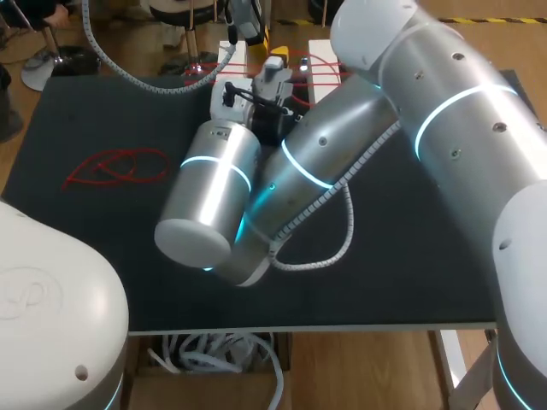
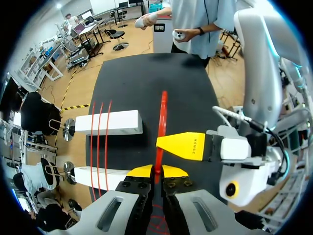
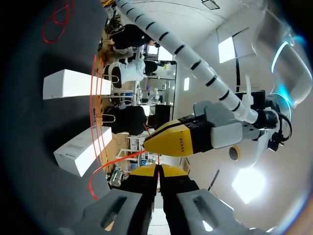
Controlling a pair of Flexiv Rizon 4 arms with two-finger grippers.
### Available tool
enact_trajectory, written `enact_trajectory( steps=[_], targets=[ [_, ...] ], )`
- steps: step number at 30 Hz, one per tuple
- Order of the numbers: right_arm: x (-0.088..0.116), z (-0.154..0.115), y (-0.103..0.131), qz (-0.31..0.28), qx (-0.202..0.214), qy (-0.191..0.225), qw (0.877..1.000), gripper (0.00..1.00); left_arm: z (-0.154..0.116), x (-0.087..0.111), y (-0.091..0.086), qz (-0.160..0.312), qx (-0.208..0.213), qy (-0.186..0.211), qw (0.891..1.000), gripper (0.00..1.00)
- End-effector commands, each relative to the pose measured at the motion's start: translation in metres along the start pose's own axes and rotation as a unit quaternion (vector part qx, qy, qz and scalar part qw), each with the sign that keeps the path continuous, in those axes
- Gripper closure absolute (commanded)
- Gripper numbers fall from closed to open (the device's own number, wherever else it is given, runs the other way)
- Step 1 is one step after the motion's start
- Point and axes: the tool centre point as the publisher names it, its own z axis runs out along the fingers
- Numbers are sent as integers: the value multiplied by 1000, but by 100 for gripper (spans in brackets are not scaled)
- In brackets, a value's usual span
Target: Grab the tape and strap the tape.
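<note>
The left gripper (image 2: 156, 171) is closed tight. Its yellow tips meet on the red tape (image 2: 162, 117), which runs straight out ahead of it above the table (image 1: 410, 256). The right gripper (image 3: 157, 171) is closed as well, with a thin red strand pinched between its tips. In each wrist view the other arm's gripper sits just beside the same strand, so both appear to hold one length of tape close together.

This is happening near the middle of the table's far edge. Two white blocks (image 2: 117, 122) lie there side by side with a gap between them. Three red strands (image 2: 100, 142) already cross both blocks. The held length lies just beside the blocks, not over them. A loose red loop (image 1: 115, 166) lies flat toward the left edge, well apart from the grippers.

The grab looks done, since both arms have the tape. The strapping looks partly done: some passes lie over the blocks, and the held length has yet to be laid or drawn tight. Whether the strands on the blocks and the loop are all one piece with the held tape cannot be told. Where the tape ends cannot be told either.
</note>
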Motion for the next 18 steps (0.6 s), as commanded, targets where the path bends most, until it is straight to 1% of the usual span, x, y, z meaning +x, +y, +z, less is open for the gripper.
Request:
enact_trajectory(
  steps=[1, 11, 18],
  targets=[
    [0, -2, 3, -4, 1, 2, 1000, 100, -1, 0, -1, -1, -2, 0, 1000, 100],
    [-1, -1, 11, 0, 4, 0, 1000, 100, -1, 0, -1, -1, -2, 0, 1000, 100],
    [-1, -1, 10, 2, 2, -2, 1000, 100, -1, 0, -1, -1, -2, 0, 1000, 100]
  ],
)
